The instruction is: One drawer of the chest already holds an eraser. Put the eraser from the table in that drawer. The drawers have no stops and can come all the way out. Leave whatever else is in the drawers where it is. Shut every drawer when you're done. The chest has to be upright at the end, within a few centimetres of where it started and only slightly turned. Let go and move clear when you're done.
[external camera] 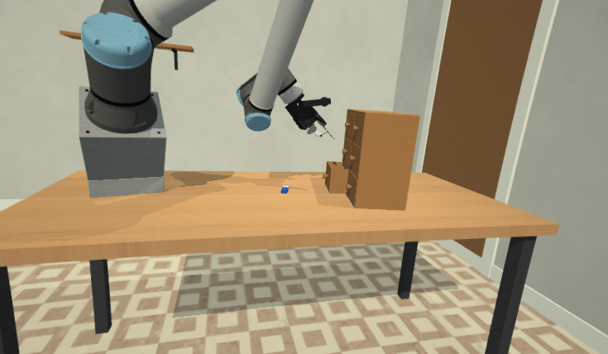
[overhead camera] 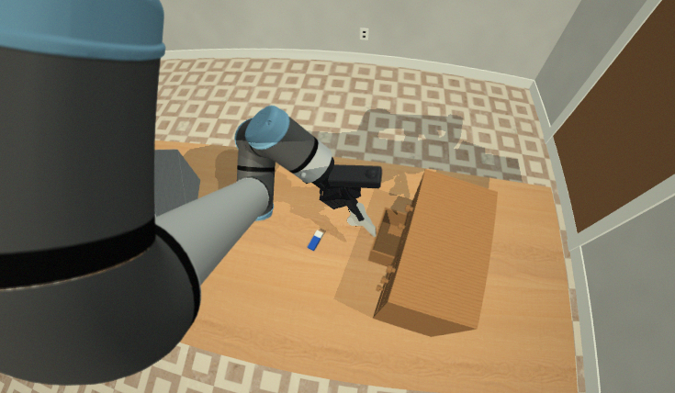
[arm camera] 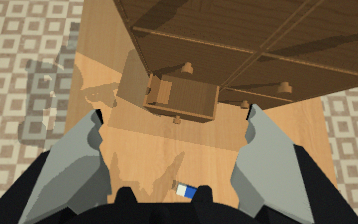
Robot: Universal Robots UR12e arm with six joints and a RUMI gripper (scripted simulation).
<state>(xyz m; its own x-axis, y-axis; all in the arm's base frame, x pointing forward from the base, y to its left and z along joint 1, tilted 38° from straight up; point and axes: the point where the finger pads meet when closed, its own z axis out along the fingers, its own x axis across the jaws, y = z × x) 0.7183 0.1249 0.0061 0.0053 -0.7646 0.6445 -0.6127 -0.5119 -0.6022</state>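
Observation:
The eraser (overhead camera: 315, 240) (external camera: 284, 189) (arm camera: 186, 191), blue with a white end, lies on the table in front of the chest. The brown chest (overhead camera: 442, 253) (external camera: 385, 158) (arm camera: 205, 57) stands upright. Its bottom drawer (overhead camera: 381, 256) (external camera: 337, 178) (arm camera: 195, 97) in the column farther from the exterior camera is pulled well out. I see no eraser in the visible part of that drawer; a lit patch shows at its left end in the wrist view. My gripper (overhead camera: 365, 226) (external camera: 327, 133) (arm camera: 174, 107) is open and empty, in front of the chest and above the pulled-out drawer.
The other drawers look shut, their contents hidden, and their knobs (overhead camera: 390, 268) (external camera: 351, 157) (arm camera: 284, 88) stick out from the front. The grey robot base (external camera: 123, 158) stands at the other end of the table (overhead camera: 261, 312) (external camera: 235, 219).

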